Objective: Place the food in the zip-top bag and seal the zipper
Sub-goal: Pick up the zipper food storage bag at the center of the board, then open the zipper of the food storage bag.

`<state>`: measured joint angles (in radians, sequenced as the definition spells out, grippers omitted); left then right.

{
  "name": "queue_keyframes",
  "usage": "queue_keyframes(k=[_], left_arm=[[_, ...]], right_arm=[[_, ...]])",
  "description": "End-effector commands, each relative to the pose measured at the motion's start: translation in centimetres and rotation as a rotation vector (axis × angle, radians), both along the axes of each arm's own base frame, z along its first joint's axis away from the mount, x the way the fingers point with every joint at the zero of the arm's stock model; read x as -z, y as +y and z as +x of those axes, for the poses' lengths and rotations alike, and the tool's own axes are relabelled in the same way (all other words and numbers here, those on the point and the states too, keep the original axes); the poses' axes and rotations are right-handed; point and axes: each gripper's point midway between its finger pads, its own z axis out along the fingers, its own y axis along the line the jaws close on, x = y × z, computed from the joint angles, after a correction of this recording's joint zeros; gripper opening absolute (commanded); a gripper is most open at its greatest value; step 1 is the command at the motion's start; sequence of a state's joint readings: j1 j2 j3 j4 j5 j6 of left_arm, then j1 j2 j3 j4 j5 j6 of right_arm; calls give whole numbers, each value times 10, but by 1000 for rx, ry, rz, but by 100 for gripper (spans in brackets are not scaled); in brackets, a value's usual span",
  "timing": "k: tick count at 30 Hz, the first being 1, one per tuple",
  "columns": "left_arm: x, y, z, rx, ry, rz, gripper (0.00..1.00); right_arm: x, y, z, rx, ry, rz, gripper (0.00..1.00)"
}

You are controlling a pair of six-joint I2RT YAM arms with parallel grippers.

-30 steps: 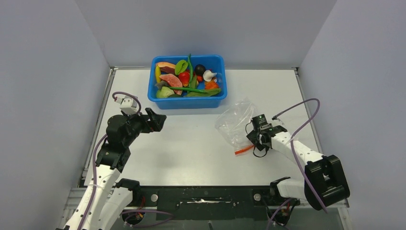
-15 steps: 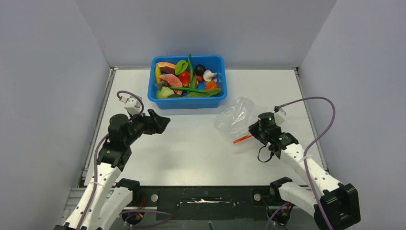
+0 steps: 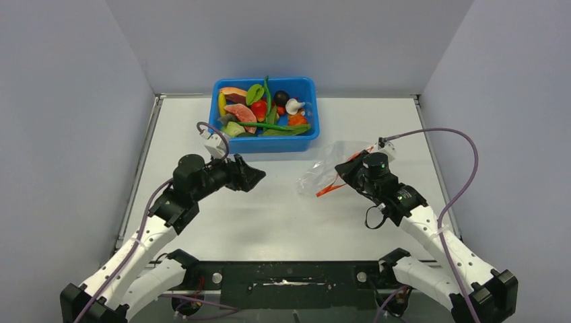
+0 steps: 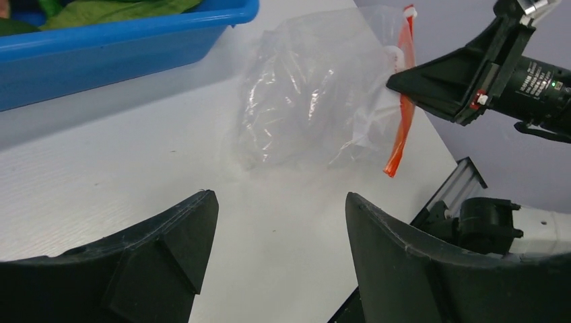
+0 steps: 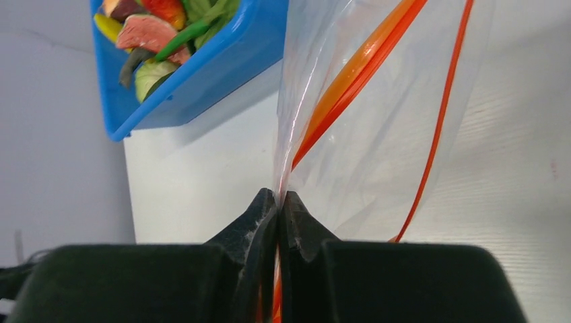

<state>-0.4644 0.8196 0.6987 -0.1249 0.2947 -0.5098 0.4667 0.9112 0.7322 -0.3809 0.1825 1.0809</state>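
right gripper (image 3: 345, 168) sits on the near-right side of the blue tub (image 3: 264, 142). its two fingers are pressed tight together on the mouth edge of the zip-top bag (image 3: 322, 173), and its wrist view shows clear film and orange strip pinched between the tips. left gripper (image 3: 254, 176) hovers on the near-left side of the tub, just short of its front wall. its jaws are spread wide with nothing between them, and it points across toward the bag.

the bag is lifted at its pinched edge and hangs crumpled down to the white table (image 3: 283, 215), in front of the tub's right corner and apart from it. the zipper (image 3: 328, 189) shows as a thin red-orange line along the bag's mouth, slanting from the right gripper's tips away from the tub. in the right wrist view two orange lines run apart from each other across the film.

the food (image 3: 259, 111) lies heaped inside the tub: papaya slices, red fruit, long green pods, a yellow banana at the left end and green leaves. the tub stands at the table's far edge.
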Motion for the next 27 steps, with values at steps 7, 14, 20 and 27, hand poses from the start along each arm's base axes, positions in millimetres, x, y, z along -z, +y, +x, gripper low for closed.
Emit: queue_keyframes(k=[7, 14, 20, 27], left_arm=[[-49, -71, -12, 165, -150, -62, 69], [-37, -82, -13, 171, -123, -104, 69], [-28, -87, -9, 160, -115, -140, 70], [2, -93, -3, 153, -84, -67, 70]], right_arm=[[-53, 82, -1, -180, -99, 73, 0], [-59, 115, -3, -259, -117, 97, 0], [-61, 131, -2, -286, -112, 104, 0], [-66, 145, -2, -315, -117, 124, 0]])
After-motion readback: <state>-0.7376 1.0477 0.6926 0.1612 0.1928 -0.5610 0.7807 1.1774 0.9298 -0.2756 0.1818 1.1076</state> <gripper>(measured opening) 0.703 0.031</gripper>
